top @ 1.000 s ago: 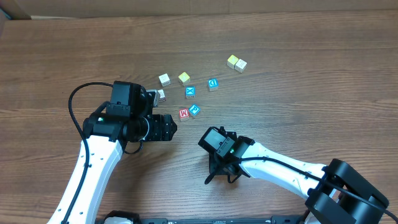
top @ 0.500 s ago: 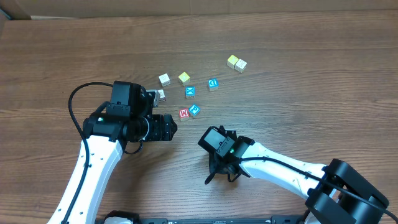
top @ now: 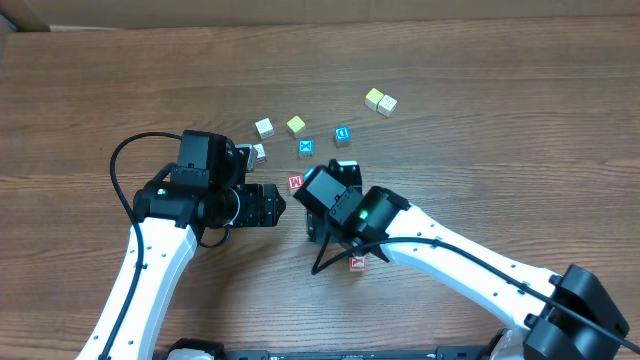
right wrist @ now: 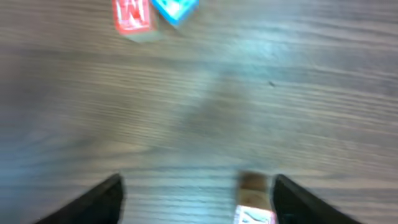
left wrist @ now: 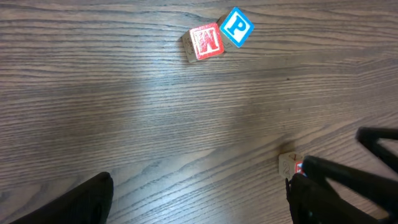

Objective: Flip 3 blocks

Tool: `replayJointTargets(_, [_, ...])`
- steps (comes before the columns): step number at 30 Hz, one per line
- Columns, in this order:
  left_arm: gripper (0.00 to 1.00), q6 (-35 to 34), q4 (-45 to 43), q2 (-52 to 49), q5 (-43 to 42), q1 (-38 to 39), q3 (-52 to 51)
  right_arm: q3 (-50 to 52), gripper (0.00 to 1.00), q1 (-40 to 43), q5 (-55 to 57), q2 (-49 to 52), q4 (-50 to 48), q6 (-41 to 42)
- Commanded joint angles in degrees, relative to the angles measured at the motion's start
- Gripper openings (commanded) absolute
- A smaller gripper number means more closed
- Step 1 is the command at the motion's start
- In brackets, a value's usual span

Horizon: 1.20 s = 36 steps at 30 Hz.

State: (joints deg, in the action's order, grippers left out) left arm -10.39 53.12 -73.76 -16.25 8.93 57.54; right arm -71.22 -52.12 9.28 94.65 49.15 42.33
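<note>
One red block (top: 357, 263) is lying loose beside the wide-open right gripper (right wrist: 198, 186), left gripper (left wrist: 200, 180) gaping too; W block (left wrist: 206, 42) is seemingly being targeted next, squared descent needed.

table (left wrist: 124, 93) read as dark wood to me, matt, grain lightly rough. red w block (left wrist: 205, 42) showed pale bare wood sides under a smooth printed face. on the left gripper (left wrist: 198, 182) i saw fingers (left wrist: 81, 202) of matt black plastic, and the left arm (top: 150, 270) wore a smooth white plastic shell.
</note>
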Motion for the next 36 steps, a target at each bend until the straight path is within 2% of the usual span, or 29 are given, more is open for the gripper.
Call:
replayJointTargets(1, [0.84, 0.1, 0.0, -0.1, 0.1, 0.2, -0.4, -1.1, 0.89, 1.4, -0.1, -0.9, -3.1, -1.4])
replayJointTargets(3, [0.84, 0.1, 0.2, -0.1, 0.1, 0.2, -0.4, -1.1, 0.94, 2.8, -1.1, -0.2, -6.1, -2.5])
replayJointTargets(9, [0.83, 0.2, 0.3, -0.1, 1.0, 0.2, -0.4, -1.1, 0.95, 9.7, -4.6, 3.6, -10.0, -3.4])
replayJointTargets(14, [0.79, 0.1, -1.5, -1.1, 4.0, 0.2, -0.7, -1.1, 0.95, 17.6, -5.9, 5.4, -8.9, -3.7])
replayJointTargets(18, [0.70, -0.4, -4.2, -5.0, 2.0, 0.2, -0.7, -2.4, 0.95, 23.8, -8.9, 5.2, -6.6, -6.8])
replayJointTargets(21, [0.72, -3.6, -7.1, -9.8, -0.7, 0.2, -0.7, -3.7, 0.95, 27.1, -10.1, 5.2, -3.3, -7.6])
replayJointTargets(25, [0.76, -5.6, -12.5, -17.1, -5.4, 0.2, -0.7, -4.2, 0.95, 28.3, -10.9, 5.2, -0.6, -11.1])
replayJointTargets(30, [0.70, -11.4, -18.8, -24.7, -8.2, 0.2, -0.7, -4.2, 0.93, 28.3, -10.9, 5.0, 1.7, -12.3])
replayJointTargets(36, [0.70, -15.2, -27.4, -27.9, -11.9, 0.2, -0.7, -4.3, 0.93, 28.3, -10.9, 1.9, 2.2, -13.3])
